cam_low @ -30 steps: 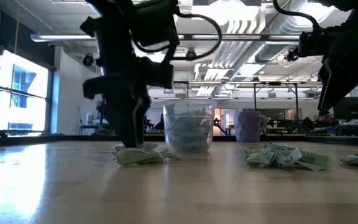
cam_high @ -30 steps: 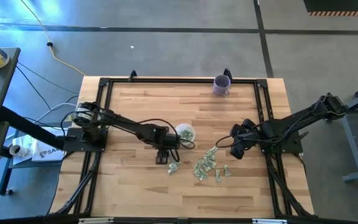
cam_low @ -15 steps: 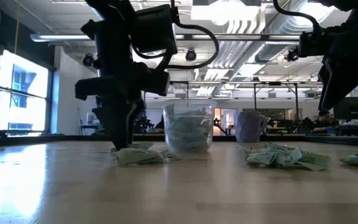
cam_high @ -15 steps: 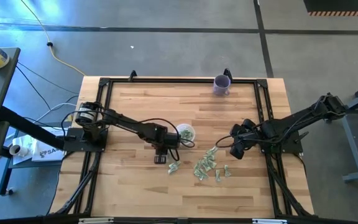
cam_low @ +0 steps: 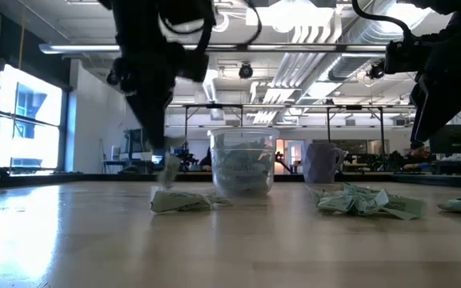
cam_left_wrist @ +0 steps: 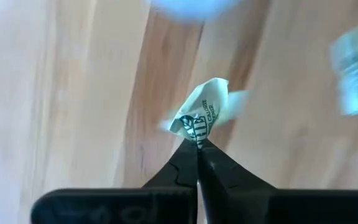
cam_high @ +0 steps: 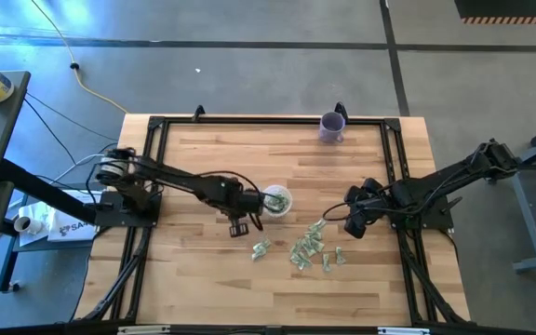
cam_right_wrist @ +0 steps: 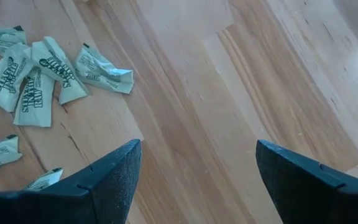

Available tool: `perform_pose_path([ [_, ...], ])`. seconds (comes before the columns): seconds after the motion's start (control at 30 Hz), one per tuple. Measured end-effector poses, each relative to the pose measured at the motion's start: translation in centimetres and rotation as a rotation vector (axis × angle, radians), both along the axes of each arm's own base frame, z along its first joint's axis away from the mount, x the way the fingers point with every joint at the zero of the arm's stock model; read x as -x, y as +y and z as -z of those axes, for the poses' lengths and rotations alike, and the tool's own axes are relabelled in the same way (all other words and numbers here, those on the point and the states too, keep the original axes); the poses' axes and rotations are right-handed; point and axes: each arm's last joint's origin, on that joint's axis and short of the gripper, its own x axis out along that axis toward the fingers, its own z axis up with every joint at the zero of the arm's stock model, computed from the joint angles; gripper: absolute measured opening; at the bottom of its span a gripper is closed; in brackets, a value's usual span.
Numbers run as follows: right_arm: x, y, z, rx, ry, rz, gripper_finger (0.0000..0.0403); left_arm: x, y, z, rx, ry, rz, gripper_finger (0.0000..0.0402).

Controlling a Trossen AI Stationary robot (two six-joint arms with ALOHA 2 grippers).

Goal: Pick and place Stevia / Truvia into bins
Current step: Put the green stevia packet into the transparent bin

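Sachet (cam_left_wrist: 202,112) clamped in the left gripper (cam_left_wrist: 197,144), lifted beside the cup (cam_high: 276,199).
A carry over the cup's rim and release are called for; the right gripper (cam_right_wrist: 194,174) is held apart, idle.

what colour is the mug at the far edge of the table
Pale purple mug, clearest in the high view, behind the clear cup.

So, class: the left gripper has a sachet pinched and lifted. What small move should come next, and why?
Probably carry it sideways until it hangs over the cup's rim. The left gripper is shut on a sachet clear of the table, and the clear cup sits just beside it, already holding sachets. The right gripper waits open near the loose pile.
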Motion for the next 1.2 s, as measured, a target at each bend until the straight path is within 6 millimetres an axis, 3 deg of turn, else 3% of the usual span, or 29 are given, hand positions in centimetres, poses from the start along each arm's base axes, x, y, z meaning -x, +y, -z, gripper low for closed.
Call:
perform_pose_path([
  [0.13,0.0,0.0,0.0,0.021,-0.003,-0.003,0.0307,-0.2,-0.1,-2.9,0.035,-0.119,0.015,0.0027],
  [0.27,0.0,-0.1,0.0,0.029,-0.002,-0.016,0.0307,-0.2,0.0,-4.0,0.009,-0.114,0.005,0.0026],
  [0.47,0.0,-0.1,0.0,0.031,-0.003,-0.017,0.0307,-3.0,0.5,-7.8,-0.015,-0.398,0.043,0.0026],
  [0.57,0.0,-0.1,0.0,0.031,-0.004,-0.017,0.0307,-4.6,2.7,-7.5,-0.005,-0.466,0.042,0.0026],
  [0.73,0.0,0.0,0.0,0.02,-0.006,-0.006,0.0307,-6.0,6.2,-4.4,0.08,-0.4,-0.003,0.0034],
  [0.93,-0.1,0.0,0.0,-0.002,-0.006,0.001,0.0307,-6.9,6.7,-2.0,0.191,-0.348,-0.033,0.0114],
  [1.1,-0.1,0.0,0.0,-0.002,-0.006,0.001,0.0307,-6.6,6.4,-2.2,0.183,-0.328,-0.054,0.0181],
  [1.2,0.0,0.0,0.0,-0.002,-0.004,0.001,0.0307,-5.2,6.3,-4.8,0.206,-0.321,-0.113,0.0207],
])
